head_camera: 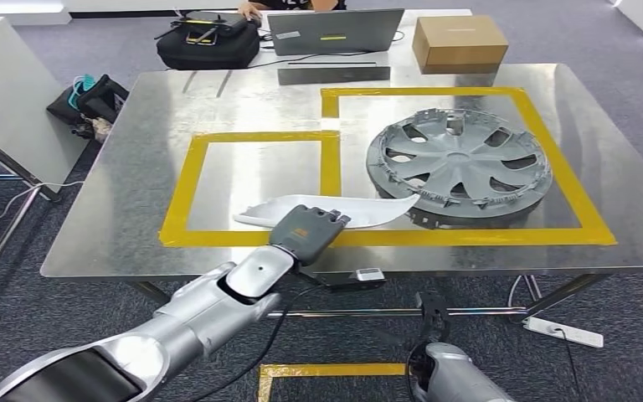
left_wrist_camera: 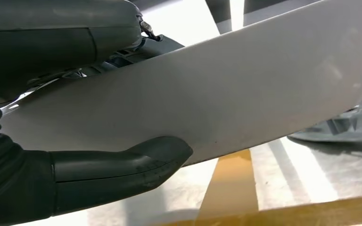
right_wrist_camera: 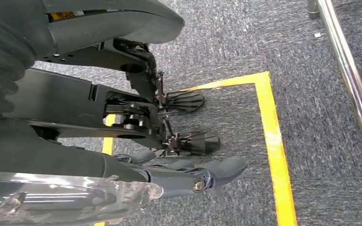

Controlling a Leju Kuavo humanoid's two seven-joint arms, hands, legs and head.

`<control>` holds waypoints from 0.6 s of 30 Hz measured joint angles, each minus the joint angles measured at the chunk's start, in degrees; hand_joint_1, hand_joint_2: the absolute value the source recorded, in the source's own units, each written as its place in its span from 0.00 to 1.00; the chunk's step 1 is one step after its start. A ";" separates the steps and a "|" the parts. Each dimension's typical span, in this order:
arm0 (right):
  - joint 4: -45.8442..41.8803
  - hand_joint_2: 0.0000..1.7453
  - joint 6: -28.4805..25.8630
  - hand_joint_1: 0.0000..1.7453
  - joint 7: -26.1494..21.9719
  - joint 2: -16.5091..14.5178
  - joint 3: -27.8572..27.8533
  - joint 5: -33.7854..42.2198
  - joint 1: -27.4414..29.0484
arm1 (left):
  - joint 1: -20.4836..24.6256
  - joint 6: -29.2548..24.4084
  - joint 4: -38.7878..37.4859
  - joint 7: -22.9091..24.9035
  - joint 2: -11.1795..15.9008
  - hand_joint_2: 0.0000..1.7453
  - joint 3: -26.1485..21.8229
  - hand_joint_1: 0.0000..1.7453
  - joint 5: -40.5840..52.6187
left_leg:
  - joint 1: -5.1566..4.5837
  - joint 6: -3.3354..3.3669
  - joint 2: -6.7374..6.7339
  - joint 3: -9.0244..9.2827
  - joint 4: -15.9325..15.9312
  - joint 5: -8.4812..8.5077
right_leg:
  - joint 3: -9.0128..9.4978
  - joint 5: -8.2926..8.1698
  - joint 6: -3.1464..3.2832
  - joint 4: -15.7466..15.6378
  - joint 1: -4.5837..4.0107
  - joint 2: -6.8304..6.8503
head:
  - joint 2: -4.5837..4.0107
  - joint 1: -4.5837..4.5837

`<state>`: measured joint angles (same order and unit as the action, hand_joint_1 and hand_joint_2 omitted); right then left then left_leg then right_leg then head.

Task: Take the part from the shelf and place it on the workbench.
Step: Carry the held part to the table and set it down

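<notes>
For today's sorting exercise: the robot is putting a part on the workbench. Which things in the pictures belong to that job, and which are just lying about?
Part of the job:
white part
left robot hand, gripping the part
workbench
yellow tape squares marked on it

Just lying about:
grey wheel cover
laptop
cardboard box
black bag
power strip on the floor

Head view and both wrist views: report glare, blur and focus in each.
Head view: sharp, with bright ceiling-light streaks on the metal workbench, so its far edge washes out. Left wrist view: the white part held in the left hand is close and soft-edged, with blown-out white patches behind it. Right wrist view: evenly lit, the carpet and yellow floor tape crisp, and the right hand hanging empty.
</notes>
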<state>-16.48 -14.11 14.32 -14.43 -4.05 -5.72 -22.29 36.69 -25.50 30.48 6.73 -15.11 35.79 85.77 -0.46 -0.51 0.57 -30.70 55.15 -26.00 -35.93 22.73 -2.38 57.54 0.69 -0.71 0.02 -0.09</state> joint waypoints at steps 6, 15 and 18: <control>0.00 1.00 0.16 0.00 0.29 0.00 0.35 0.01 -0.02 | 0.09 0.51 -1.34 0.69 0.03 1.00 -0.42 1.00 0.02 | 0.00 0.00 0.00 0.00 0.00 0.00 | 0.00 0.00 0.00 0.00 0.00 0.00 | 0.00 0.00; 0.05 1.00 0.27 0.00 0.92 -0.53 1.46 -0.14 -0.61 | 2.51 5.94 -4.13 5.66 -0.09 1.00 -3.60 1.00 -1.55 | 0.00 0.01 0.00 0.01 0.00 0.01 | 0.00 -0.01 0.00 0.00 0.00 -0.01 | 0.00 -0.01; 0.12 1.00 0.18 0.00 1.20 -0.79 1.92 0.01 -0.67 | 3.96 8.62 -5.46 8.21 -0.15 1.00 -6.16 1.00 -1.78 | 0.00 0.03 0.00 0.00 0.00 0.03 | 0.00 -0.01 0.00 0.00 -0.01 0.01 | 0.00 -0.01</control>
<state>-16.36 -13.93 15.51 -15.21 -2.14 -5.71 -22.96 40.65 -16.88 25.02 14.95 -15.26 29.63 83.99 -0.45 -0.48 0.57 -30.69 55.15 -25.97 -35.92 22.73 -2.38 57.55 0.68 -0.70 0.02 -0.10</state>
